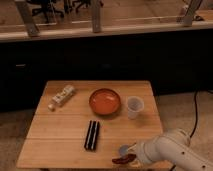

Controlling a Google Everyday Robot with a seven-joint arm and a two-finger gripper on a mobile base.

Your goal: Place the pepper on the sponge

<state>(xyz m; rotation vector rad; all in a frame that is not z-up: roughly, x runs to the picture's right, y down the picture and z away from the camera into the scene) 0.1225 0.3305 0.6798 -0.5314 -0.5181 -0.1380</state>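
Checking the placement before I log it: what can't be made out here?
Camera view:
- The sponge: mostly hidden by the tool shut on the pepper, at the table's front right.
- Whether the pepper touches the sponge: overlap hides it.
- The arm: cut off by the bottom and right edges.
- The packet at the back left: markings too small.

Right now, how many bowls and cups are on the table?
2: orange bowl at centre, cup right of it. The gripper, holding the pepper, is at the table's front edge.
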